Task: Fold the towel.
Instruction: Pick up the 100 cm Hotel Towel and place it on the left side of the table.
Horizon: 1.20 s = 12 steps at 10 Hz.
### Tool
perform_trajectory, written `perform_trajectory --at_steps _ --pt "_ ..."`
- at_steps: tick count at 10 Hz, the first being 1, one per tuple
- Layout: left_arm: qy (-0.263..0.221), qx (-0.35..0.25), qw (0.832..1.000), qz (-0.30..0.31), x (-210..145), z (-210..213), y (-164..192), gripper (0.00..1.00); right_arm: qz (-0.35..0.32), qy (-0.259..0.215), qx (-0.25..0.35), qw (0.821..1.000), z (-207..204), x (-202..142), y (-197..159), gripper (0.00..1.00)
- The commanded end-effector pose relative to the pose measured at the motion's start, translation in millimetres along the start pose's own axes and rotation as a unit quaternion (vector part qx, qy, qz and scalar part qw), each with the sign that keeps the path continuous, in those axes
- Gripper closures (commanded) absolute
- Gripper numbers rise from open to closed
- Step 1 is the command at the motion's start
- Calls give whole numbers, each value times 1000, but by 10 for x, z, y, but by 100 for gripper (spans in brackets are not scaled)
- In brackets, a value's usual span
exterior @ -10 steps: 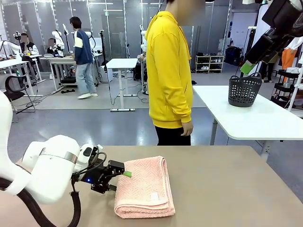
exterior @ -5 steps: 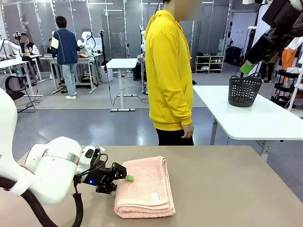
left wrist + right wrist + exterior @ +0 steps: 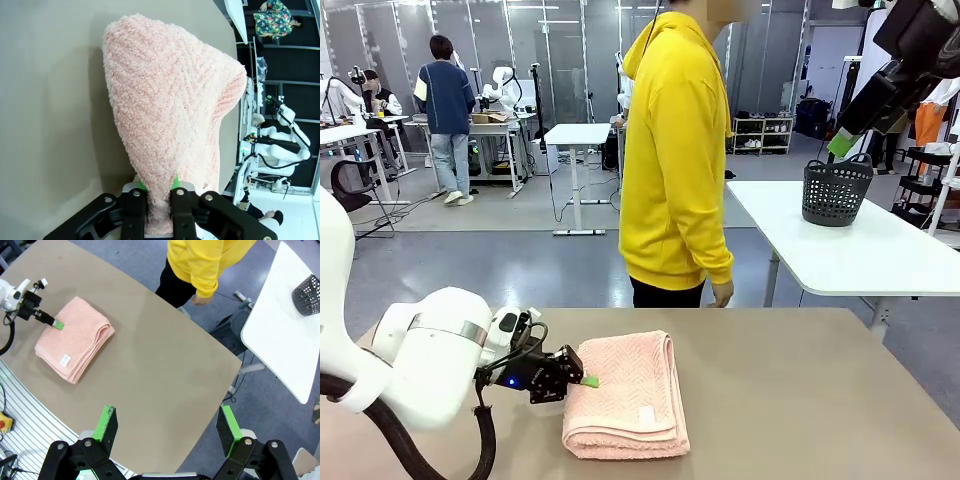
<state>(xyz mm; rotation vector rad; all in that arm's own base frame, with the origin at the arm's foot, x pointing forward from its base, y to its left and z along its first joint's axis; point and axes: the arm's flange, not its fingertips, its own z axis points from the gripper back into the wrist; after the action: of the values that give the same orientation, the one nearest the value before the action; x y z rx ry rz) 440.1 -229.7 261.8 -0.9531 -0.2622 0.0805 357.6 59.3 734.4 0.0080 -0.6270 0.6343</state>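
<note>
The salmon-pink towel lies folded on the tan table, a small white tag near its front edge. My left gripper reaches in from the left and is shut on the towel's left edge. In the left wrist view the towel rises in a peak from between the green pads of the left gripper. From high above, the right wrist view shows the towel and the left gripper at its edge. My right gripper hangs open with nothing in it, up at the top right.
A person in a yellow hoodie stands at the table's far edge, one hand hanging by the rim. A dark basket sits on a white table behind on the right. The tan table's right half is bare.
My left gripper's fingers have closed on the towel's left edge after sliding slightly toward it. The person has turned and shifted a little. The right arm has not moved.
</note>
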Motion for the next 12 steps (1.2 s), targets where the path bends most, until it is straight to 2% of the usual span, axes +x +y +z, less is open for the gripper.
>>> perform_trajectory --at_steps 1,4,7,12 --pt "-24 -15 1000 -9 38 85 -7 100 -3 2 -5 1000 3 -7 5 0" --pt "-27 -36 999 -24 146 486 -79 99 -3 2 -5 1000 3 -7 5 0" --pt "-6 -26 999 -46 324 1166 -90 99 -3 2 -5 1000 3 -7 5 0" --pt "29 36 997 -54 450 2178 294 99 -3 2 -5 1000 3 -7 5 0"
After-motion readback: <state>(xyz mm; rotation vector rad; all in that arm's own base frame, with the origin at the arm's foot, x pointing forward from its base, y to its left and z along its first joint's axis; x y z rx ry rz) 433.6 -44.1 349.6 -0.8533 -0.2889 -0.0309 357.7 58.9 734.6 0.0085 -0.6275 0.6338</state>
